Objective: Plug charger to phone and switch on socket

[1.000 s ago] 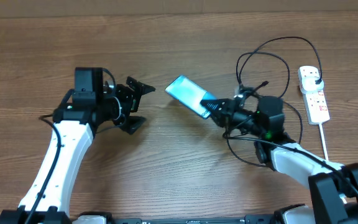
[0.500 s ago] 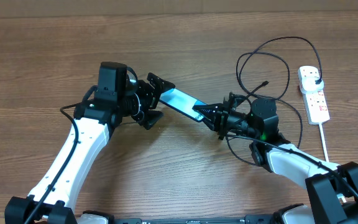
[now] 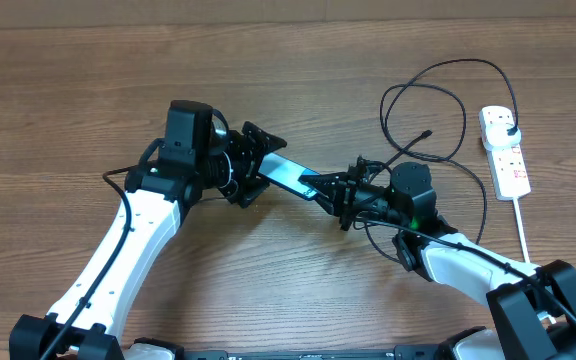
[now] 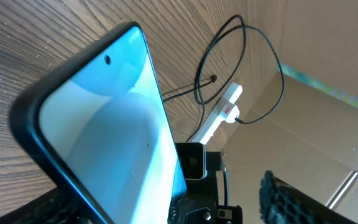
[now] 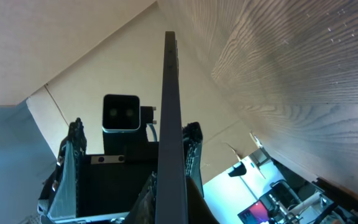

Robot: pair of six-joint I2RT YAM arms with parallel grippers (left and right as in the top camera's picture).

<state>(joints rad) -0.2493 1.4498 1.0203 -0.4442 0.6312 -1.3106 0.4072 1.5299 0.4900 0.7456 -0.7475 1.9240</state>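
Note:
The phone [image 3: 290,175], with its cyan screen up, is held off the table, tilted, between the two arms. My right gripper [image 3: 334,189] is shut on its right end; the right wrist view shows the phone edge-on [image 5: 170,118] between those jaws [image 5: 169,202]. My left gripper [image 3: 256,165] is open, with its fingers on either side of the phone's left end. The left wrist view shows the screen large [image 4: 104,124] between the spread fingers [image 4: 166,200]. The charger cable [image 3: 463,110] loops at the right, and its plug tip [image 3: 426,133] lies free. Its adapter [image 3: 506,122] sits in the socket [image 3: 509,160].
The socket's thick white cord [image 3: 524,232] runs toward the front right. The socket [image 4: 224,112] and cable loop [image 4: 253,37] show behind the phone in the left wrist view. Cardboard walls border the wooden table [image 3: 88,90].
My left arm has swung right to the phone. My right gripper has carried the phone left and stretched it out, so its far end now sits between the left fingers.

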